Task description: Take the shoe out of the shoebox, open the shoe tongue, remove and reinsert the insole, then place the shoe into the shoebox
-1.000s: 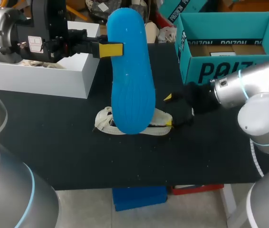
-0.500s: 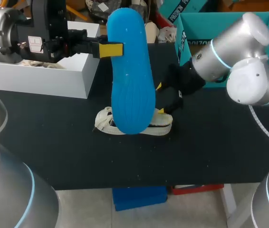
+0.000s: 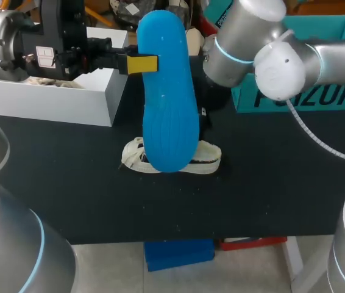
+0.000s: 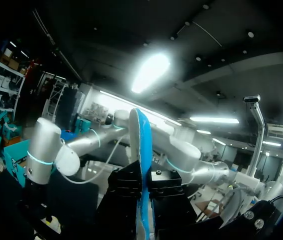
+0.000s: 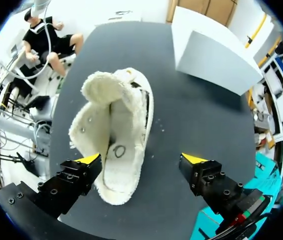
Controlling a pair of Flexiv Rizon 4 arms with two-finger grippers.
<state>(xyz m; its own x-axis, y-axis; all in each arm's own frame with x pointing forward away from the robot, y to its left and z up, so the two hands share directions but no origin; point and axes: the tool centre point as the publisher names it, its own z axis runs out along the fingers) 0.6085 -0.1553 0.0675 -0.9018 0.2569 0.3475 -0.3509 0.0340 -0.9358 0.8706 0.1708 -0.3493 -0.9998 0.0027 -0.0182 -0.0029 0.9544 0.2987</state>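
A blue insole (image 3: 167, 91) stands on end above the middle of the black counter (image 3: 69, 183), pinched at its edge by the left fingers (image 3: 141, 64). From the left wrist it shows edge-on, clamped between them. White labels on that arm's wrist are too small to read. Below the insole a cream shoe (image 3: 206, 155) lies on its sole mid-counter, with its fleecy tongue pulled up and a small round mark on its inner floor. The right arm (image 3: 252, 43) comes in over the far right corner. The right fingers (image 5: 88, 160) are spread wide above the shoe's nearer end, one yellow tip at the shoe's side and the other out over bare counter; contact cannot be told. The teal shoebox (image 3: 309, 97), with dark lettering on its wall, stands at the far right corner. A white box (image 3: 56, 101) sits at the far left.
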